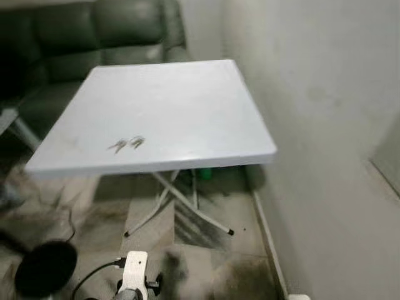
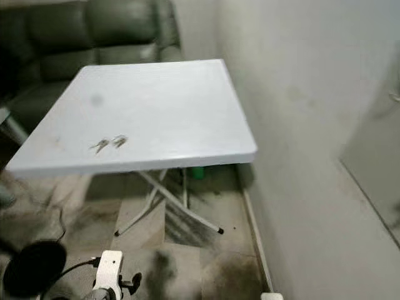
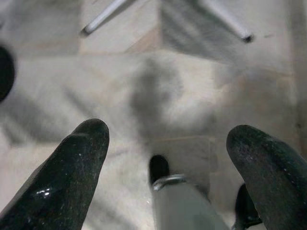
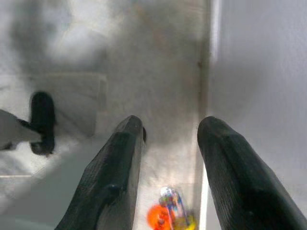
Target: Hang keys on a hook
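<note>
Keys lay flat on the white folding table, at about 7 o'clock from its centre, near the front edge — nothing touching them. No hook could be made out on the bare wall at 3 o'clock.

Left gripper hung low over the tiled floor, fingers spread wide, empty. Right gripper also pointed at the floor beside the skirting, fingers apart with a narrower gap, empty; a small orange-and-yellow object lay below it.

Risks from here, as a judgement: keys are thin and flat on a slick top — long fingers could skid them off the near edge. Table legs look light; a bump could shift it. Head views were blurred, so aiming was shaky.
</note>
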Tool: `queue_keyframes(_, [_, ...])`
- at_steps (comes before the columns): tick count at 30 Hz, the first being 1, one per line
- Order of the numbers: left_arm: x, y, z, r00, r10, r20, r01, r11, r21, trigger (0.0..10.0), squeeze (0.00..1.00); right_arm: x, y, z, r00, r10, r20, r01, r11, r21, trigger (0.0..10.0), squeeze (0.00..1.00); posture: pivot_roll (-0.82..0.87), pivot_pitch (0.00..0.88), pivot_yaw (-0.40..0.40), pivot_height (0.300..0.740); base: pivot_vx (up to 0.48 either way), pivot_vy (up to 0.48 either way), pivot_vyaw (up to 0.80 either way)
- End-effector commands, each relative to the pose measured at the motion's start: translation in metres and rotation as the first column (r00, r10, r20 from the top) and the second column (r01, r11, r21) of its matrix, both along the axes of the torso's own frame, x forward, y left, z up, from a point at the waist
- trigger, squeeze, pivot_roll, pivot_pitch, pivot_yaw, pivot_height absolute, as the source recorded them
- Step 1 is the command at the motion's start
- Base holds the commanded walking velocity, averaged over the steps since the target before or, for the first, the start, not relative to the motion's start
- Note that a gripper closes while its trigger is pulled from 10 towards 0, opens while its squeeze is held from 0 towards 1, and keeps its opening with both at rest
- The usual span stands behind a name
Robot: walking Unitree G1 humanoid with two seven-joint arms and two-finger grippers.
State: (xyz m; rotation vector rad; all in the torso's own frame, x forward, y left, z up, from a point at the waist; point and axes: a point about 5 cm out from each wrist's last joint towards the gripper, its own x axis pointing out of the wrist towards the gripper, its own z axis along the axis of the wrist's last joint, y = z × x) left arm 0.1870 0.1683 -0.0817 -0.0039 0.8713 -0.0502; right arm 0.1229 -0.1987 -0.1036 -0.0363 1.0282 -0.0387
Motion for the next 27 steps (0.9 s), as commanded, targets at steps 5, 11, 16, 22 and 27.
queue_keyframes(5, [0.006,0.005,0.004,1.0,-0.009,0.025,0.008,1.0,0.011,10.0,0.0,0.011,0.008,0.003,0.999,0.004,0.051,-0.006,0.999,0.035,10.0,0.0,-0.06,0.0,0.046,0.732,0.0,0.0,0.8])
queue_keyframes(11, [0.013,0.01,0.008,0.999,-0.016,0.049,0.015,1.0,0.008,10.0,0.0,0.026,0.001,0.01,0.994,-0.029,0.11,0.023,0.998,0.053,10.0,0.0,-0.06,0.0,0.049,0.732,0.0,0.0,0.0])
queue_keyframes(16, [0.018,0.013,0.011,0.998,0.005,0.067,-0.005,1.0,0.004,10.0,0.0,0.034,-0.002,0.014,0.991,-0.016,0.131,0.011,0.999,0.042,10.0,0.0,-0.06,0.0,0.04,0.732,0.0,0.0,0.0])
queue_keyframes(22, [0.018,0.011,0.011,0.998,0.013,0.069,-0.013,1.0,-0.007,10.0,0.0,0.031,-0.002,0.013,0.993,-0.011,0.121,0.006,0.999,0.043,10.0,0.0,-0.06,0.0,0.035,0.732,0.0,0.0,0.0])
queue_keyframes(27, [0.018,0.009,0.011,0.998,0.013,0.068,-0.012,1.0,-0.015,10.0,0.0,0.026,-0.001,0.01,0.994,-0.008,0.106,0.003,0.999,0.044,10.0,0.0,-0.05,0.0,0.033,0.732,0.0,0.057,0.0])
